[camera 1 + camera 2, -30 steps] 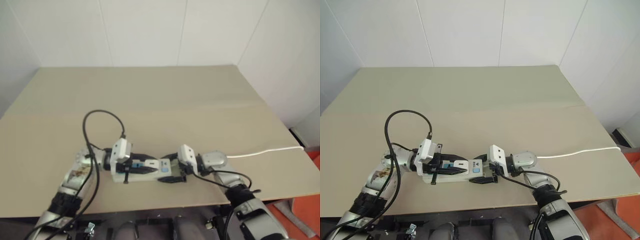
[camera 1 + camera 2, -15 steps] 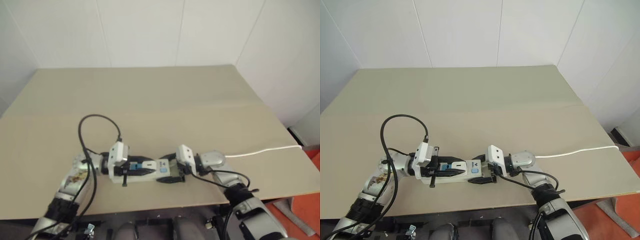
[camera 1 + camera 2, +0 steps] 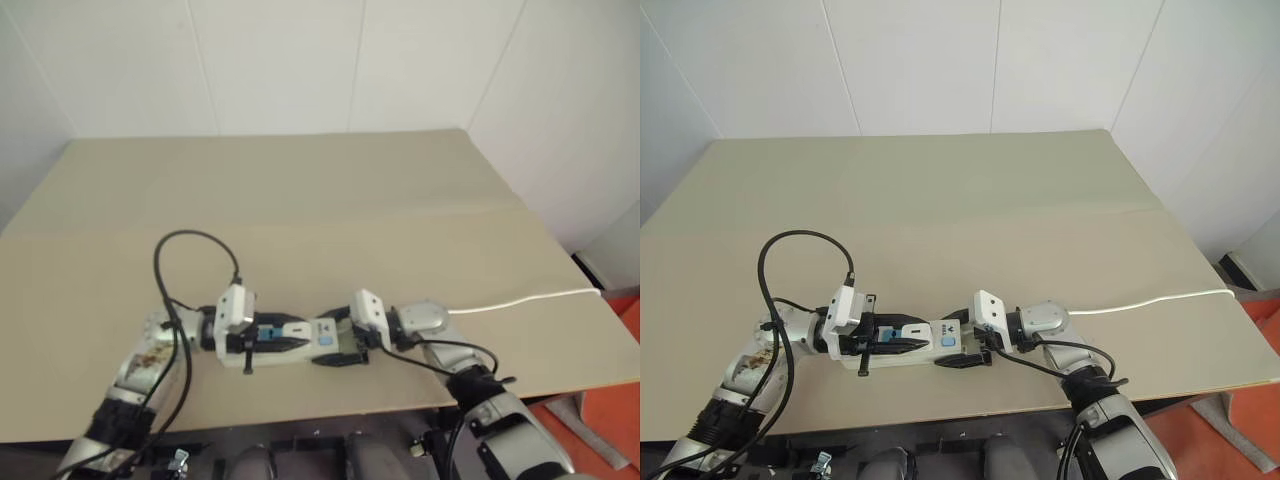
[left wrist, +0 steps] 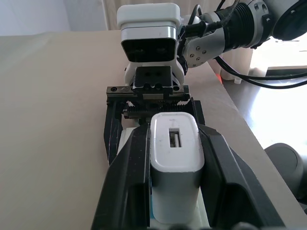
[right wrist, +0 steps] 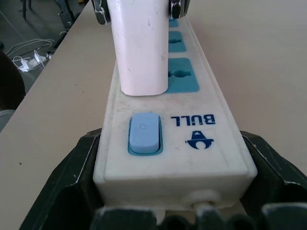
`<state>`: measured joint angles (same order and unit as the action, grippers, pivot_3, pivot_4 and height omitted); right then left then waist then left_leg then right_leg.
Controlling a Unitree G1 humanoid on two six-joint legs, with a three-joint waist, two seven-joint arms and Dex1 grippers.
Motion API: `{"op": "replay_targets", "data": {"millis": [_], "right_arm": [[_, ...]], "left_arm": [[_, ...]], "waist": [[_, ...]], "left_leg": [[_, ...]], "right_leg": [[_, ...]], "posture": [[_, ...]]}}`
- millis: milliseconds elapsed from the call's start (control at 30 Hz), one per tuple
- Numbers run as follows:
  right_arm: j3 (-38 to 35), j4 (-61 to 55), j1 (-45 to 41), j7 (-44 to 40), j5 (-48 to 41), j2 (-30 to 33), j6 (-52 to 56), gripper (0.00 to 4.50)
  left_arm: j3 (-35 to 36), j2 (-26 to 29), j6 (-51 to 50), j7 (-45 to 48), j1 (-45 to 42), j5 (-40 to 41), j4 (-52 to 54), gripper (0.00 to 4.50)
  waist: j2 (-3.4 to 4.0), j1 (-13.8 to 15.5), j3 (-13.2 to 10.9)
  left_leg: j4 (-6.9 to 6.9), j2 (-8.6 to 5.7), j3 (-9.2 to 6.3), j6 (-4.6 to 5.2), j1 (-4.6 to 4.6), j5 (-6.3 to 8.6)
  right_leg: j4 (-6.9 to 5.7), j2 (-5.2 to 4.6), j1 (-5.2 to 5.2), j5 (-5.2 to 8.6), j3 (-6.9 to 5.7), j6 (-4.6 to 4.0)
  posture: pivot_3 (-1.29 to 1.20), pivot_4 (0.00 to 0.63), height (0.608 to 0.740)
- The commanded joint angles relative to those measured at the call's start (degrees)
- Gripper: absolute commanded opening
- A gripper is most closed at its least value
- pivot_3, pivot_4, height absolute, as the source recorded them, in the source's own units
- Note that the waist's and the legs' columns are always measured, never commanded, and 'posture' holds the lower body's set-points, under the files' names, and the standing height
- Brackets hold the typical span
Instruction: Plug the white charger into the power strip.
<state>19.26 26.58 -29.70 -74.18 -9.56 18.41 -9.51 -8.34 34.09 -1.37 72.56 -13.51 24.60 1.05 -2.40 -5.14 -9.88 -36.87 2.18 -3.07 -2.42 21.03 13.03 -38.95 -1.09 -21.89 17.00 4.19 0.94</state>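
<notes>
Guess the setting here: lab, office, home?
Probably a robot test room or lab. A bare beige table stands in a corner of plain white panel walls, and the things on it are the power strip with its white cord and the white charger.

Both arms were stretched low over the table's near edge, wrists bent inward so that the grippers faced each other. The left gripper (image 4: 173,191) was clamped on the charger (image 4: 174,163). The right gripper (image 5: 172,167) was closed around the switch end of the power strip (image 5: 187,120).
</notes>
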Motion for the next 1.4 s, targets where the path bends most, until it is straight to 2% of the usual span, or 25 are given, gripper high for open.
{"op": "replay_targets", "data": {"millis": [33,267,600,633,800,1000,1067,1133,1300,1400], "right_arm": [[0.2,3.1,1.2,0.1,1.9,1.0,0.7,3.45],[0.2,3.5,1.0,0.0,2.0,1.1,0.5,3.45],[0.1,3.7,0.9,-0.3,2.0,1.1,0.4,3.45],[0.1,3.6,0.9,-0.4,2.0,1.2,0.4,3.45],[0.0,3.9,0.9,-0.2,2.1,1.2,0.1,3.45],[-0.7,2.7,1.7,0.8,2.1,1.6,-1.1,3.45],[-1.4,1.5,2.1,0.3,1.3,2.2,-0.2,4.17],[-2.0,0.0,2.7,0.2,0.8,3.0,0.4,4.48],[-4.5,-5.4,4.8,2.3,0.4,6.6,2.0,4.48],[-7.6,-11.7,7.2,2.9,-2.1,10.6,4.5,4.48]], "left_arm": [[0.6,2.3,-1.8,-1.4,2.5,-3.0,-2.2,1.02],[0.5,2.9,-2.7,-1.8,3.2,-2.5,-1.0,1.02],[1.3,3.4,-0.4,0.7,2.0,-2.5,-2.6,4.32],[1.6,3.7,-0.5,1.1,1.6,-2.3,-2.8,4.45],[3.6,6.7,0.5,3.6,0.2,-2.4,-3.9,4.45],[8.9,15.6,-3.8,8.8,-5.8,1.7,-2.2,4.45],[10.9,16.9,-4.5,8.8,-7.6,2.6,-2.7,4.5],[12.3,18.1,-4.5,9.7,-7.9,2.8,-3.4,4.5],[15.1,19.9,-3.0,10.1,-4.2,1.9,-4.5,4.5],[16.4,20.2,-3.0,9.6,-1.5,2.2,-3.6,4.5]], "waist": [[0.0,0.0,0.0],[0.0,-0.1,0.0],[0.22,0.7,0.0],[0.23,0.8,0.1],[0.23,0.9,0.0],[0.08,1.2,-0.1],[0.06,1.3,-0.1],[0.13,1.2,-0.1],[0.23,1.5,-0.2],[0.26,2.7,-0.3]], "left_leg": [[0.0,0.0,0.0,0.0,0.0,0.0],[0.01,0.0,0.0,0.0,0.0,0.0],[0.06,-0.05,0.02,0.0,0.04,0.0],[0.07,-0.03,0.02,0.0,0.04,0.0],[0.07,-0.03,0.04,0.0,0.05,0.0],[0.07,-0.02,0.02,0.0,0.15,0.0],[0.07,-0.02,0.01,0.02,0.2,-0.01],[0.09,-0.04,0.04,0.02,0.23,-0.01],[0.22,-0.16,0.04,0.05,0.55,0.01],[0.19,-0.28,-0.02,0.07,0.88,0.02]], "right_leg": [[0.0,0.0,0.0,0.0,0.0,0.0],[0.02,0.0,0.0,0.0,0.0,0.0],[0.09,-0.06,-0.05,0.02,-0.01,-0.02],[0.09,-0.04,-0.05,0.02,-0.01,-0.02],[0.09,-0.03,-0.08,0.02,0.0,-0.03],[0.1,-0.02,-0.19,0.03,-0.05,-0.04],[0.12,-0.03,-0.22,0.03,-0.09,-0.04],[0.22,-0.07,-0.21,0.04,-0.07,-0.03],[0.44,-0.23,-0.39,0.01,-0.11,-0.06],[0.58,-0.41,-0.51,-0.18,-0.24,-0.33]], "posture": [[0.0,0.15,0.74],[0.0,0.15,0.74],[0.0,0.15,0.74],[0.0,0.15,0.74],[0.0,0.15,0.74],[0.0,0.15,0.74],[0.0,0.15,0.74],[0.0,0.15,0.74],[0.0,0.15,0.74],[0.0,0.15,0.74]]}}
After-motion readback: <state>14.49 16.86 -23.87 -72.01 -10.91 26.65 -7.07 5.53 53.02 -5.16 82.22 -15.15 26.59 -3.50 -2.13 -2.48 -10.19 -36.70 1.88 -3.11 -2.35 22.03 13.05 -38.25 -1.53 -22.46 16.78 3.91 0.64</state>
